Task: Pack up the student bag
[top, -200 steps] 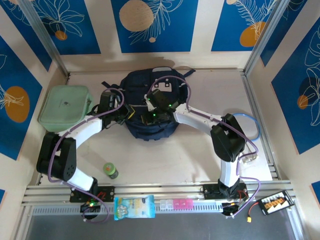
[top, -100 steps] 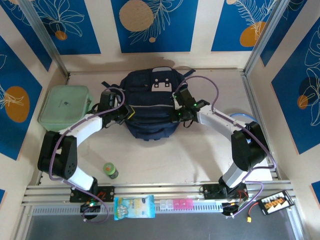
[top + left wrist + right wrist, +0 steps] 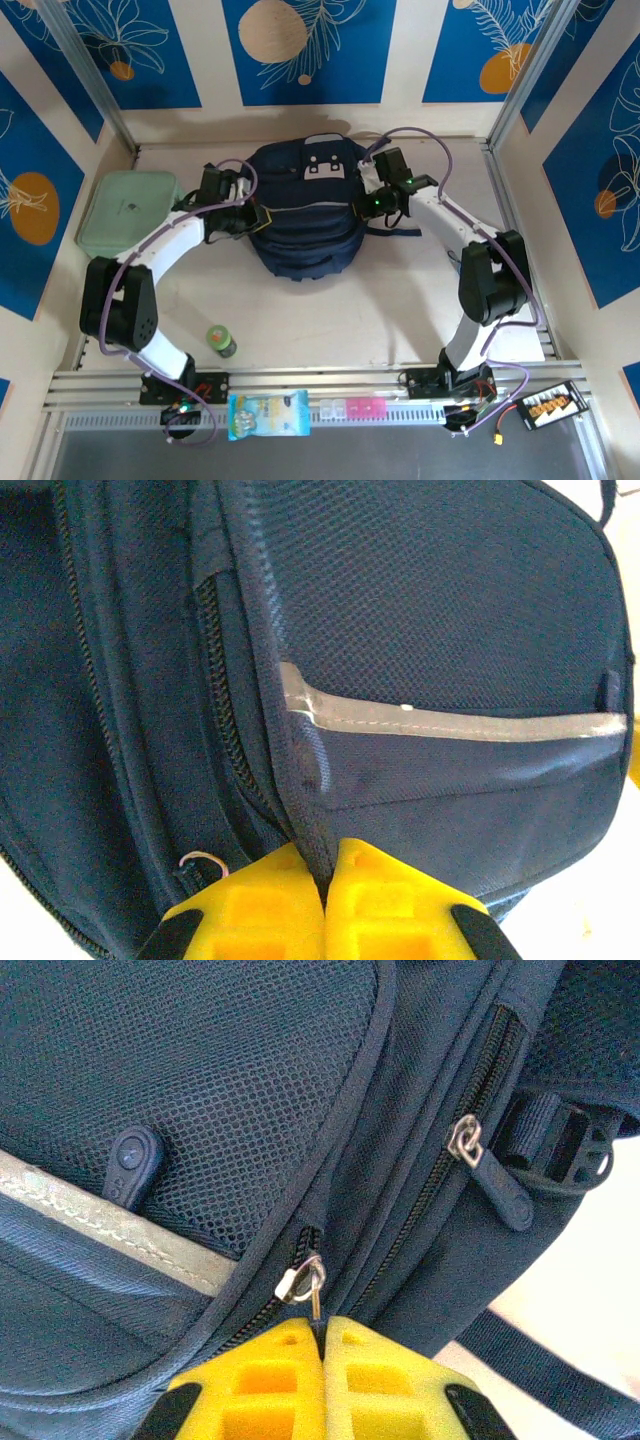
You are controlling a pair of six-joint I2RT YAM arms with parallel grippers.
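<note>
Pale wooden tabletop is carrying the student bag at its far middle, long axis pointing away from the arm bases. The right gripper, jaws closed, is pinching a zip pull on the bag's right side. The left gripper is clamping tight on a fabric seam opposite. The zip track is running ahead of the right gripper, so that arm looks placed to draw it.

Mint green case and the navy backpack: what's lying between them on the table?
The left gripper and its wrist sit in that gap, right of the mint green case, jaws shut on a side seam of the backpack; the top view shows it.
</note>
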